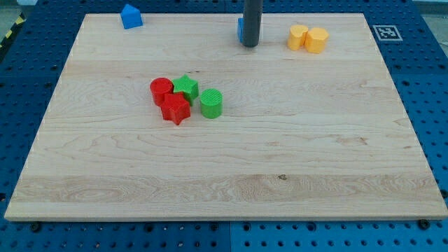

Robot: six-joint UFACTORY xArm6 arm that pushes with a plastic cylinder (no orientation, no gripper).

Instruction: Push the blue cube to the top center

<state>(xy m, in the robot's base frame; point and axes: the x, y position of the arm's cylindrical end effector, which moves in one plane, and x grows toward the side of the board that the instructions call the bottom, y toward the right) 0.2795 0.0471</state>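
The blue cube (240,28) sits near the top centre of the wooden board (224,161), almost wholly hidden behind my rod; only a thin blue sliver shows at the rod's left side. My tip (250,45) rests on the board right in front of the cube, toward the view's bottom, apparently touching it. A second blue block (131,16), house-shaped, lies at the top left.
Two yellow blocks (308,38) lie side by side at the top right. A cluster left of centre holds a red cylinder (161,89), a red star (176,109), a green star (185,87) and a green cylinder (211,103).
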